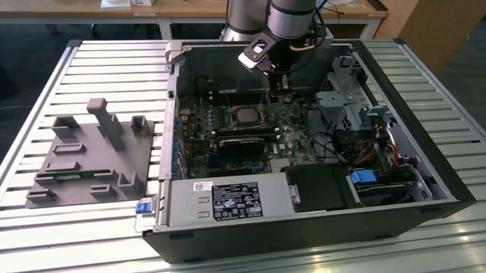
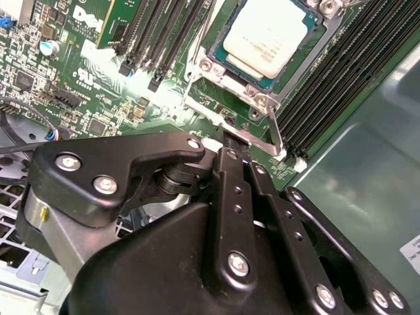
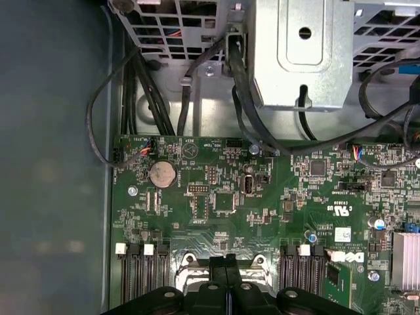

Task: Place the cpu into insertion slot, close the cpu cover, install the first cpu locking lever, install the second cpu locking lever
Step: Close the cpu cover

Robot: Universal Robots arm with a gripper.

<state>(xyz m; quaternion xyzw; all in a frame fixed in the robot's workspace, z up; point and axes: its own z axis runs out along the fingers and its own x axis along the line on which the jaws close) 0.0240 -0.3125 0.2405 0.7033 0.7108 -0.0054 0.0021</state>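
- cpu (image 2: pixel 268 33): small flat square chip with a dull silver-grey metal top, pale under glare in the second wrist view. It is seated in the insertion slot (image 1: pixel 232 114) on the green motherboard (image 2: pixel 98 85).
- cpu cover (image 2: pixel 233 83): thin silvery frame plate standing open beside the chip.
- locking lever (image 2: pixel 251 136): bright metal rod just beside the cover's near corner.
- gripper (image 2: pixel 231 146): black fingers pressed together, tips at the cover's free edge.
- memory slots (image 2: pixel 341 79): long black rows flanking the socket.
- computer case (image 1: pixel 425 187): open, resting on a slatted table (image 1: pixel 114 57).
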